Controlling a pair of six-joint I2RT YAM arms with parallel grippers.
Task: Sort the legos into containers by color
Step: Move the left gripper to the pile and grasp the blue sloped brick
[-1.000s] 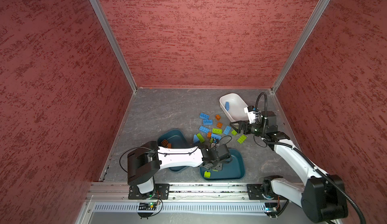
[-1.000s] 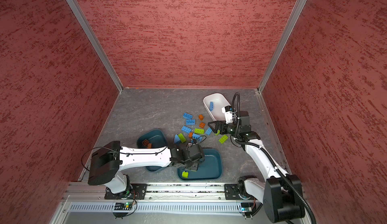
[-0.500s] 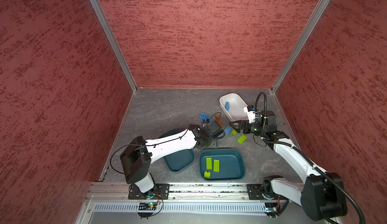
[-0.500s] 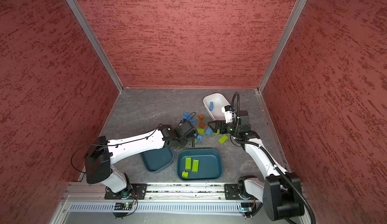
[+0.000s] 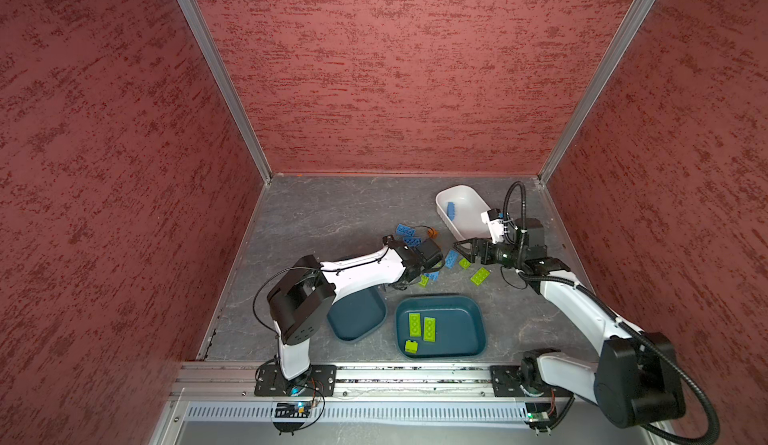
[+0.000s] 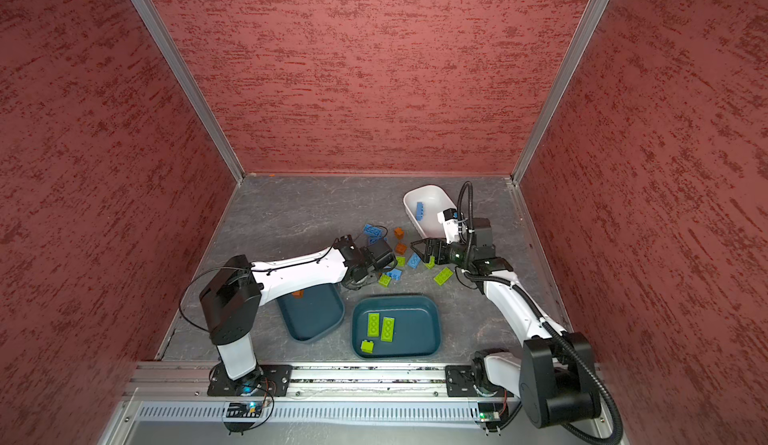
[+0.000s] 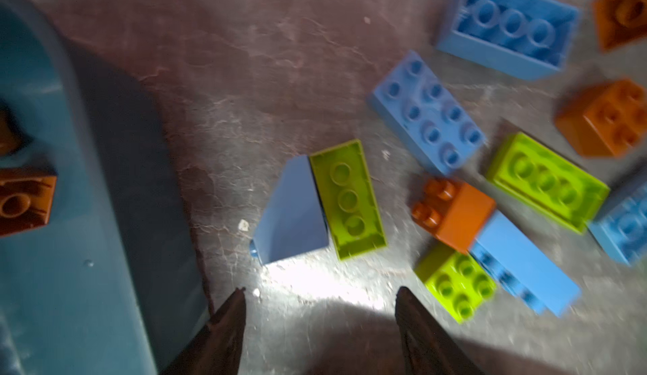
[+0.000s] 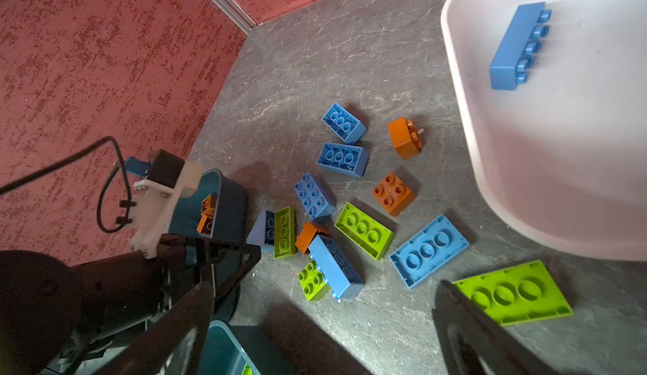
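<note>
Near the desk's (image 5: 332,214) middle, over loose legos (image 8: 364,231), left hand (image 7: 321,290) gapes, empty (right hand (image 8: 322,284) too, spread wide).

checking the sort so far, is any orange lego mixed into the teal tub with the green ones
No, in a top view that teal tub holds only three lime green bricks, with nothing orange among them.

Legos (image 8: 315,196) scattered, three green in teal tub (image 5: 461,332), one blue in white tub (image 5: 467,199)
</note>
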